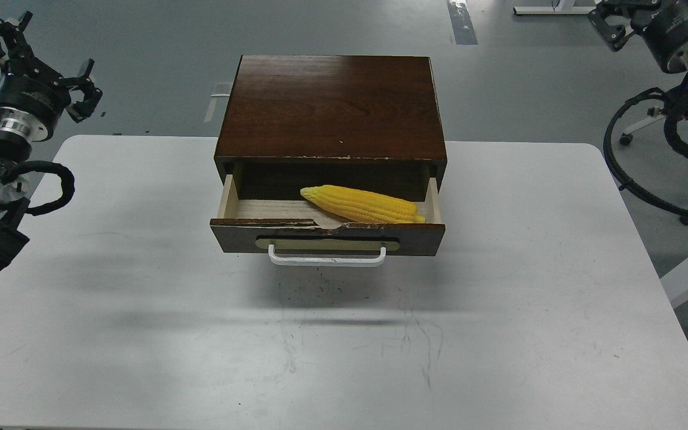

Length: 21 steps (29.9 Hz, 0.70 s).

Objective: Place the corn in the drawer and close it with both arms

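The yellow corn [362,204] lies inside the open drawer [327,237], toward its right side, pointed end to the left. The drawer is pulled partway out of the dark wood cabinet [332,104]; its white bar handle [327,258] faces me. My left gripper [39,63] is raised at the far left, well away from the cabinet, open and empty. My right gripper [613,21] is high at the top right corner, partly cut off by the frame edge, and its fingers cannot be told apart. Neither arm touches the drawer.
The cabinet stands at the back middle of a white table [141,310]. Black cables loop beside both arms at the table's left and right edges. White chair legs [666,113] stand on the grey floor at the right.
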Motion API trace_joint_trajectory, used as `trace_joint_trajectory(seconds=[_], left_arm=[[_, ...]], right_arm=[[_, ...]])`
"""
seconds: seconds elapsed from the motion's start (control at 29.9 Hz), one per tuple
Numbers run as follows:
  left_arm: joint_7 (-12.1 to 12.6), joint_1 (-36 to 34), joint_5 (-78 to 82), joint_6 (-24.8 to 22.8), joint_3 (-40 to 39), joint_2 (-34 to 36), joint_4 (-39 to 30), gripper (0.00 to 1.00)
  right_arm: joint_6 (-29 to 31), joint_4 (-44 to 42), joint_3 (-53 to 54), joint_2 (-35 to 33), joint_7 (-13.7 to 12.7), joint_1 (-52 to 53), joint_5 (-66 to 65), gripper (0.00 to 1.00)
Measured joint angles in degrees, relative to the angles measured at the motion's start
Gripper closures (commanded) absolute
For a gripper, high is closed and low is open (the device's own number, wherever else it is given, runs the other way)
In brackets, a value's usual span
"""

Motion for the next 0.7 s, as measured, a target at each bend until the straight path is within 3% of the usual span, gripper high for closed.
trace_joint_trajectory(seconds=[0.27,0.4,0.5,0.53,0.7], left_arm=[[-0.43,0.48,2.04,0.00,2.01,1.11,-0.68,0.03],[-0.79,-0.02,6.19,0.00,3.05,5.67,-0.95,0.06],[-0.82,-2.15,11.28,0.00,3.25,8.52,-3.08,0.28],[-1.13,-3.40,14.35,0.00,3.28,9.78,-4.44,0.44],[-5.64,-9.01,28.65,-0.01,3.24,15.92,-14.48,0.77]], right_arm=[[1.53,-0.61,5.28,2.35,0.13,-5.77,0.51,0.00],[5.22,-1.86,5.36,1.67,0.13,-7.21,0.51,0.00],[7.08,-2.55,5.37,1.45,0.11,-8.21,0.50,0.00],[7.30,-2.66,5.37,1.34,0.09,-8.58,0.50,0.00],[7.53,-2.96,5.37,1.06,0.06,-9.41,0.50,0.00]])
